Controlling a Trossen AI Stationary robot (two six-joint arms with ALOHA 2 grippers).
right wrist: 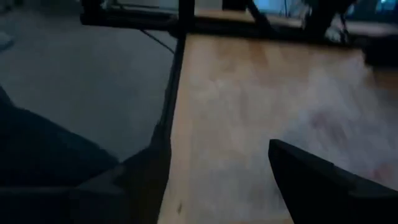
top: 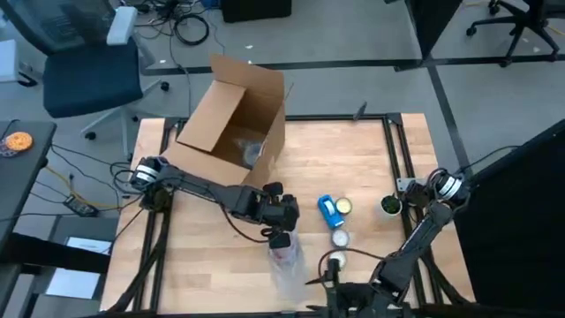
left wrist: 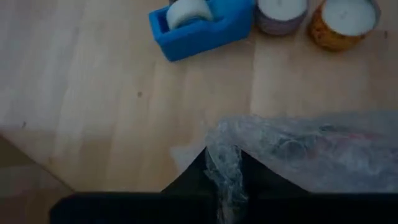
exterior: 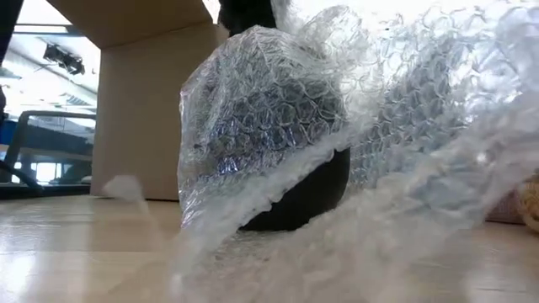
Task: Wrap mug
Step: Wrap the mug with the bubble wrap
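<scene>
A dark mug (exterior: 296, 200) stands on the table near its front edge, mostly covered by a sheet of clear bubble wrap (exterior: 278, 109). In the high view the wrap (top: 287, 263) shows as a pale bundle and hides the mug. My left gripper (top: 281, 237) is at the wrap's far end, shut on it. My right gripper (top: 329, 268) sits low by the front edge, just right of the wrap. Its fingers (right wrist: 311, 180) are open, with only bare table between them. My left gripper pinches a bunched fold of the bubble wrap (left wrist: 225, 163) between its two fingers, coming from the table's left side and slanting down. The rest of the wrap spreads away from the fingers, draped over the mug and onto the table.
An open cardboard box (top: 234, 119) lies at the far left of the table. A blue tape dispenser (top: 329, 210), two small candles (top: 342, 206) (top: 340, 238) and a small potted plant stand right of the wrap. Bare wood lies at the near left.
</scene>
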